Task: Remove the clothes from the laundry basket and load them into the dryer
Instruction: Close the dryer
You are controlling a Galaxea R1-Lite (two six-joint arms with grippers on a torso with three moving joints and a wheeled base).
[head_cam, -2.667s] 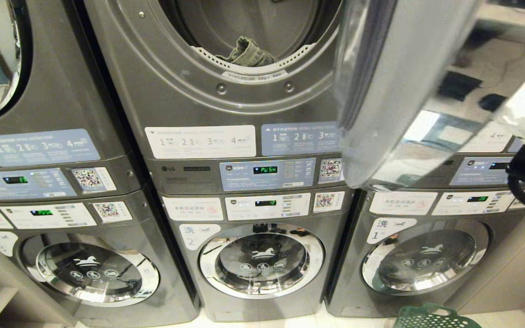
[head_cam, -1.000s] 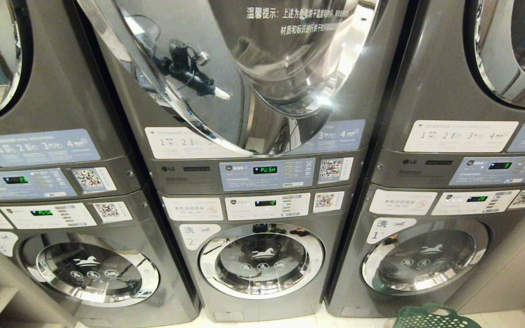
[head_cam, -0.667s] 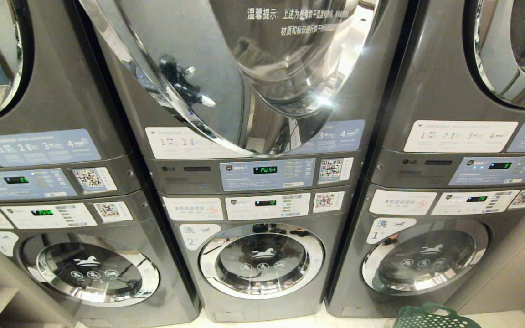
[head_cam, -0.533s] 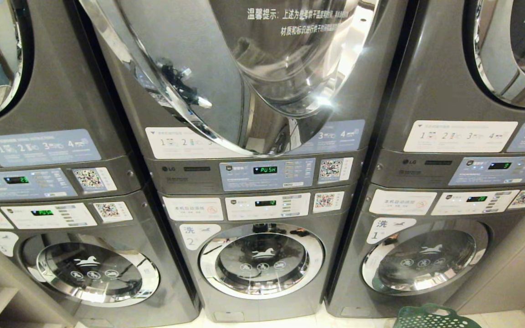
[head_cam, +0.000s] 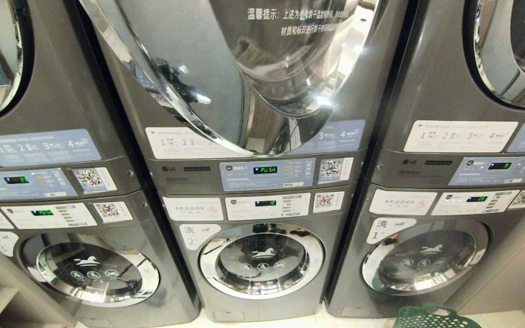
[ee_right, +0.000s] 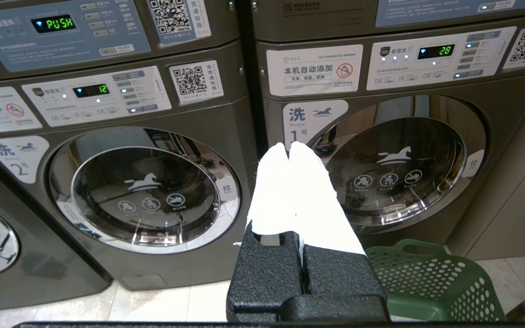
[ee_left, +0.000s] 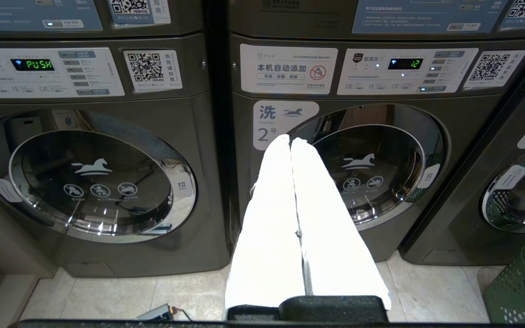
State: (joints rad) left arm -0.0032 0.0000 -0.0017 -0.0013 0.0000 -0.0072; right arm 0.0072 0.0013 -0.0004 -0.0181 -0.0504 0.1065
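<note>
Three stacked grey machines fill the head view, dryers above and washers below. The middle dryer (head_cam: 262,91) has its chromed round door (head_cam: 226,68) swung open, with white Chinese print across the glass. Its grey front carries an LG badge (head_cam: 168,169) and its blue panel a green display reading PUSH (head_cam: 265,170); a QR code (head_cam: 331,168) sits just beside it. The washer (head_cam: 260,259) underneath is labelled 洗 2 (head_cam: 198,234), its display shows 12, and a white sticker reads 本机自动添加. The right-hand washer (ee_right: 399,168) is labelled 洗 1 and shows 28. Each washer window bears a white horse emblem.

No clothes show in any view. The green perforated laundry basket (ee_right: 431,282) stands on the tiled floor (ee_right: 153,303) in front of the right-hand washer, near its lower corner.

Neither arm shows in the head view. The left gripper (ee_left: 291,143) points at the middle washer, its white fingers (ee_left: 317,205) pressed together on nothing. The right gripper (ee_right: 288,150) points between the middle and right-hand washers, its white fingers (ee_right: 308,196) likewise pressed together and empty.
</note>
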